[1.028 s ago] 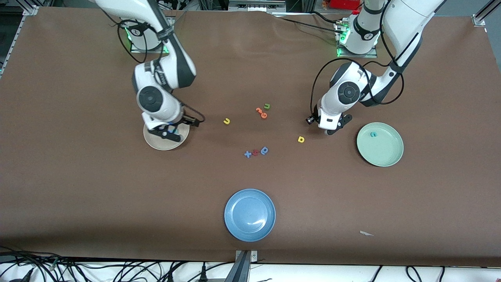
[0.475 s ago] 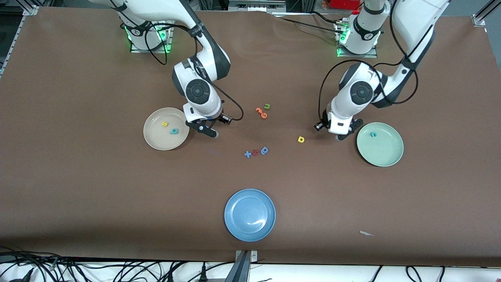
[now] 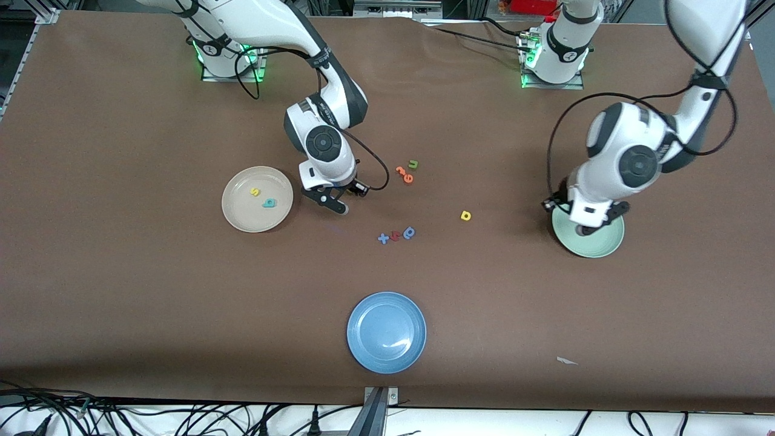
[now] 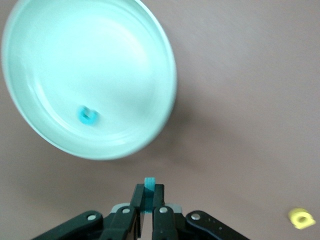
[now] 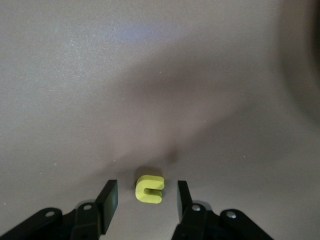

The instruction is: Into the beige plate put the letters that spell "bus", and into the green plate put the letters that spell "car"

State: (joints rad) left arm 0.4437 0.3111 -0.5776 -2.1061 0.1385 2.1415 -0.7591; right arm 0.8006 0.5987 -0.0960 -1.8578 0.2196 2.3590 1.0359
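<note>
The beige plate (image 3: 242, 213) holds a yellow "s" (image 3: 255, 192) and a teal "b" (image 3: 269, 203). Beside it, toward the table's middle, my right gripper (image 3: 333, 203) is low over the table. In the right wrist view the yellow "u" (image 5: 149, 190) lies flat between the right gripper's (image 5: 146, 186) open fingers, untouched. My left gripper (image 3: 586, 230) hangs over the green plate's (image 3: 600, 251) rim. It (image 4: 149, 189) is shut on a teal letter (image 4: 149, 182) seen edge-on. A teal "c" (image 4: 88, 115) lies in that green plate (image 4: 45, 45). The yellow "a" (image 3: 465, 215) lies on the table between the arms.
Orange letters (image 3: 404, 174) and a green "u" (image 3: 413, 164) lie mid-table. A blue-and-red cluster of letters (image 3: 396, 235) lies nearer the camera. A blue plate (image 3: 386, 332) sits near the front edge, and a white scrap (image 3: 567, 361) lies toward the left arm's end.
My right gripper left the beige plate and came down around the yellow "u". My left gripper carried the teal letter from near the yellow "a" to the green plate.
</note>
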